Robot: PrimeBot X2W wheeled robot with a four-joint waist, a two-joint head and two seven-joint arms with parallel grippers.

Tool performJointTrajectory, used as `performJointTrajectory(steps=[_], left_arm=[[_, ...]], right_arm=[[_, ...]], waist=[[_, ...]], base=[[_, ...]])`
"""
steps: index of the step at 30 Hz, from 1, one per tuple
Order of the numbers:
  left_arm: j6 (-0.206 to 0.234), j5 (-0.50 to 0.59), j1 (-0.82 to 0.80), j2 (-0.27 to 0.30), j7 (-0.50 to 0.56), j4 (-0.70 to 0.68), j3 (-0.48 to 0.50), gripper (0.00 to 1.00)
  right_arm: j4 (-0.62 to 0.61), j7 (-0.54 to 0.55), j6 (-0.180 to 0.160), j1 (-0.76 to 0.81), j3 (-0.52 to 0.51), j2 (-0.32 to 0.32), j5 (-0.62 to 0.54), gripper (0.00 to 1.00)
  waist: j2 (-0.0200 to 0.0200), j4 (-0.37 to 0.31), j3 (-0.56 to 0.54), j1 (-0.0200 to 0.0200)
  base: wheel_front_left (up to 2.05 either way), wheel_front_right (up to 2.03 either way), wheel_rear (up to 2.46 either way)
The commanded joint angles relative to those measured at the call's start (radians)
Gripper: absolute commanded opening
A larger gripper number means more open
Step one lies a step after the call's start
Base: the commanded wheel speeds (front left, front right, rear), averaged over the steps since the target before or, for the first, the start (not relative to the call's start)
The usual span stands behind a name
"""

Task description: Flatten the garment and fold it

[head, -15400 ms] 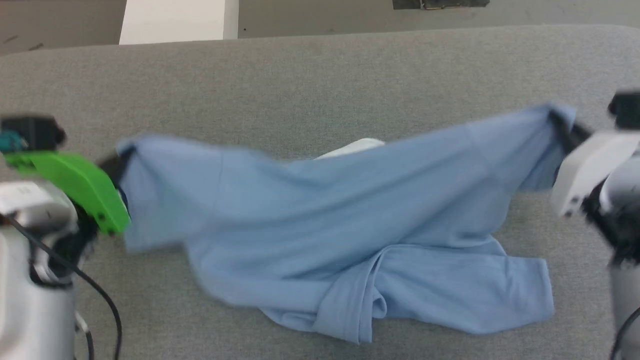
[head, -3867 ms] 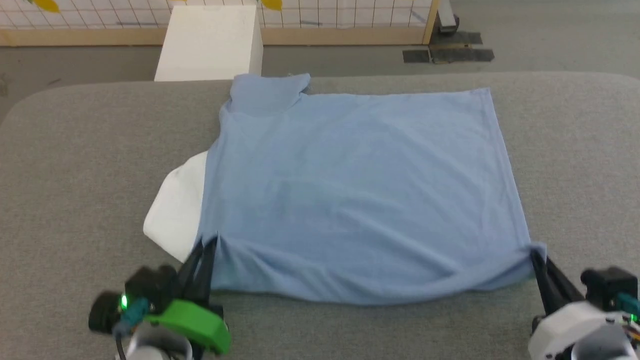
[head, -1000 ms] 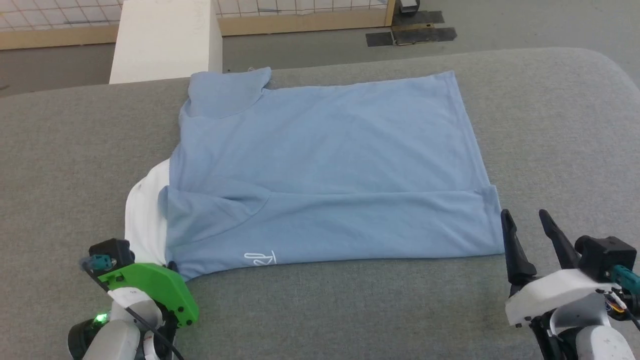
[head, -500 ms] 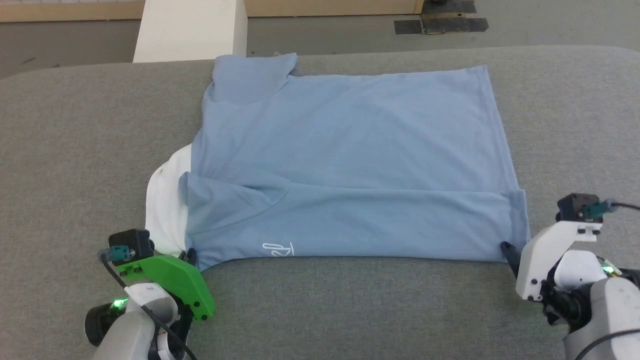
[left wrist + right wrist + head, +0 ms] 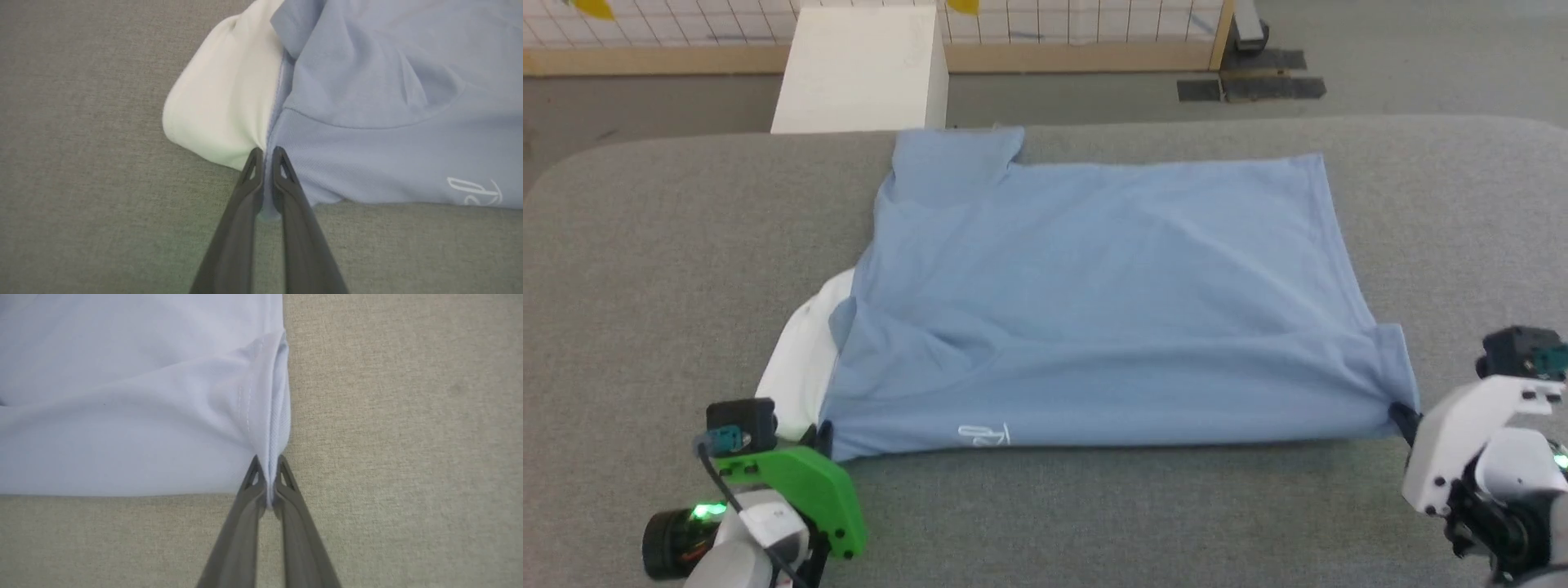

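Note:
The garment, a light blue T-shirt, lies spread on the grey table, its near strip doubled over, with white fabric showing at its left side. My left gripper is shut on the garment's near left corner, seen close in the left wrist view where the left gripper pinches the garment beside the white fabric. At the near right corner my right gripper is shut on the hem; in the right wrist view the right gripper clamps a folded edge of the garment.
A white box stands on the floor beyond the table's far edge. A wooden-framed grid fence runs across the back. Bare grey table surface lies on both sides of the shirt and along the near edge.
My right gripper has gone from open beside the near right corner to shut on it. The near edge now sits slightly lifted and pulled. The head camera has shifted. The left gripper stays shut.

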Motion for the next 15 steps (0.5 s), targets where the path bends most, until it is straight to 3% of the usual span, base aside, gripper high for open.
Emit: performJointTrajectory(steps=[1, 8, 11, 15], left_arm=[[0.019, 0.009, 0.040, 0.023, 0.017, -0.034, 0.006, 0.00], [0.101, -0.003, 0.236, 0.083, 0.146, -0.231, 0.007, 0.00], [0.120, -0.020, 0.303, 0.081, 0.171, -0.275, 0.002, 0.00], [0.113, -0.039, 0.328, 0.055, 0.160, -0.263, -0.009, 0.00]], right_arm=[[-0.034, 0.003, -0.002, 0.043, -0.012, -0.001, 0.015, 0.00], [-0.160, 0.059, -0.002, 0.224, -0.036, -0.001, 0.045, 0.00], [-0.148, 0.051, -0.002, 0.274, -0.028, -0.001, 0.044, 0.00], [-0.072, -0.011, -0.002, 0.280, -0.010, -0.001, 0.040, 0.00]], waist=[[0.0000, -0.006, -0.043, -0.0001], [0.0000, -0.024, -0.075, -0.0001], [0.0000, -0.031, -0.066, -0.0001], [0.0000, -0.035, -0.047, -0.0001]], base=[[0.00, 0.00, 0.00], [0.00, 0.00, 0.00], [0.00, 0.00, 0.00], [0.00, 0.00, 0.00]])
